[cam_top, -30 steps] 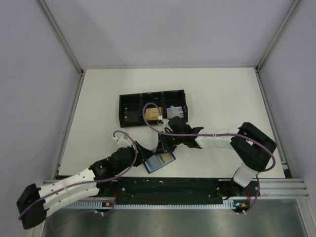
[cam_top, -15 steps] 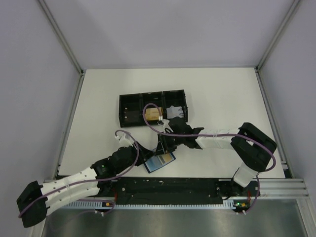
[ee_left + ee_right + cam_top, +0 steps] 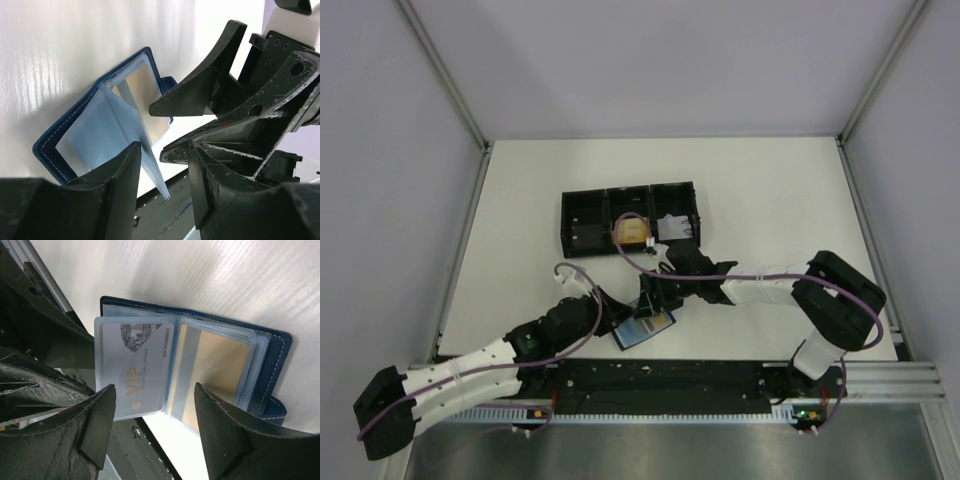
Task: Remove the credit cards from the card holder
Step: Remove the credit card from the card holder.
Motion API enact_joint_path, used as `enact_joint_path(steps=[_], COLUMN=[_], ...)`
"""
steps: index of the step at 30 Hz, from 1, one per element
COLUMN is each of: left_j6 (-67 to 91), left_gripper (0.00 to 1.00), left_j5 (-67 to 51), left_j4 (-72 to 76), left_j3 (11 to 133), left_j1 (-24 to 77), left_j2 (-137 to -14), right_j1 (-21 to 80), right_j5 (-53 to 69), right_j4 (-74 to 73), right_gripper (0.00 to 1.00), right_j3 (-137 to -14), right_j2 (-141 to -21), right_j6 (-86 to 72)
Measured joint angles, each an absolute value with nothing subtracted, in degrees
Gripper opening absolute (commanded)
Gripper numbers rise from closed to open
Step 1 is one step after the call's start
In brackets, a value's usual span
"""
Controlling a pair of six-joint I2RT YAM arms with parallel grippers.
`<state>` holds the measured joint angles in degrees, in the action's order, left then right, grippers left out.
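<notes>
The dark-blue card holder lies open on the white table near the front edge. In the right wrist view its cover frames clear sleeves that hold a white VIP card on the left and an orange-tan card on the right. My right gripper is open just above these sleeves, touching nothing; from above it hovers over the holder's far edge. My left gripper is open at the holder's left side, with a loose sleeve leaf standing between its fingers against the left one.
A black three-compartment tray stands behind the holder, with a tan item and a white item in it. The black base rail runs along the front edge close to the holder. The two grippers are close together.
My right gripper has opened, staying in about the same place over the open holder. The left arm has shifted slightly. The holder stays in about the same place.
</notes>
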<state>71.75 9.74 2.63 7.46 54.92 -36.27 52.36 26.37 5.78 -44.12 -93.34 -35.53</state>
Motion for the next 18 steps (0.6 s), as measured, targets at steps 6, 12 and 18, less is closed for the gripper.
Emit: enact_joint_path(steps=[6, 12, 18], left_j6=[71.77, 71.79, 71.79], left_gripper=[0.47, 0.47, 0.47], left_j5=[9.43, 9.21, 8.99], left_j4=[3.29, 3.92, 3.88], left_j3=[7.49, 7.49, 7.49], left_j1=[54.94, 54.98, 54.98], left_j2=[-36.23, -36.14, -36.1], right_j1=[52.34, 52.27, 52.27], right_j5=[25.1, 24.53, 24.51], right_j4=[5.19, 4.21, 3.86], right_gripper=[0.71, 0.73, 0.73], right_j3=[-43.48, -43.48, -43.48], right_j2=[-91.9, -90.8, -90.72], right_j6=[-35.29, -34.65, -34.52])
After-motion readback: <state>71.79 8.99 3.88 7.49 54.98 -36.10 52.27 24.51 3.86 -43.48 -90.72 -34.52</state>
